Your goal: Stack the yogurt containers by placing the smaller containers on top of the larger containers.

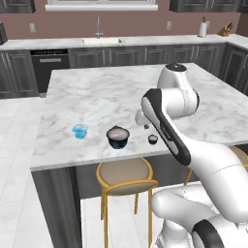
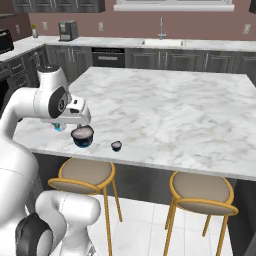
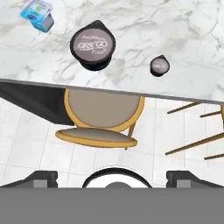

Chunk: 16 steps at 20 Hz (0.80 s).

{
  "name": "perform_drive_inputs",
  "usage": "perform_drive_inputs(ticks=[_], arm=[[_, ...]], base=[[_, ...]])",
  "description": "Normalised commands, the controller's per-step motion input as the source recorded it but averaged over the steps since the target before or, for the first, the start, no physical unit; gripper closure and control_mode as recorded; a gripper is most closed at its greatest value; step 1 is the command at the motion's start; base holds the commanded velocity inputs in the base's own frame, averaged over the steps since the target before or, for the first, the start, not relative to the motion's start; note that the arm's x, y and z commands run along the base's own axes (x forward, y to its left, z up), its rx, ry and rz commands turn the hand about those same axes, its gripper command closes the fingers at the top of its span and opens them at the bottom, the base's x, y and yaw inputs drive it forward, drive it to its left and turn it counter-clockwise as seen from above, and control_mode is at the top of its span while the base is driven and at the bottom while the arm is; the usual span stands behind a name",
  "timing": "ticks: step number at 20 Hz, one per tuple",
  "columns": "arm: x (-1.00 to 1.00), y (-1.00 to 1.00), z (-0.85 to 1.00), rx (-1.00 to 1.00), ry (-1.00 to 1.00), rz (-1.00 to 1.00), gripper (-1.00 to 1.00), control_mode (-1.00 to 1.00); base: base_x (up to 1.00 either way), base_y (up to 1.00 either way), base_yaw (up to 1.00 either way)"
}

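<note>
Gripper (image 3: 112, 177) spread wide and empty above white marble island (image 1: 97, 97) in dark-cabinet kitchen, stools (image 1: 123, 177) beneath

Words on the yogurt cups

The big dark cup (image 3: 92, 45) has a round grey lid, and in the hand view the lid shows pale letters that look like "GRE GO", with a smaller line under them that is too small to read. The light-blue cup (image 3: 38, 14) has a label with blurry marks that cannot be read. The tiny dark cup (image 3: 159, 66) shows no words.
</note>
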Motion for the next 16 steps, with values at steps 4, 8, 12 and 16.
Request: perform_drive_inputs(ticks=[4,8,12,16], arm=[[-0.01,0.48,-0.08,0.04,0.00,0.00,-1.00,-1.00],[0.00,0.51,-0.06,0.01,0.00,0.00,-1.00,-1.00],[0.00,0.47,0.00,-0.01,0.05,0.02,-1.00,-1.00],[0.00,0.43,0.00,-0.03,0.07,0.04,-1.00,-1.00]], base=[[0.00,0.00,0.00],[0.00,0.00,0.00],[0.00,0.00,0.00],[0.00,0.00,0.00]])
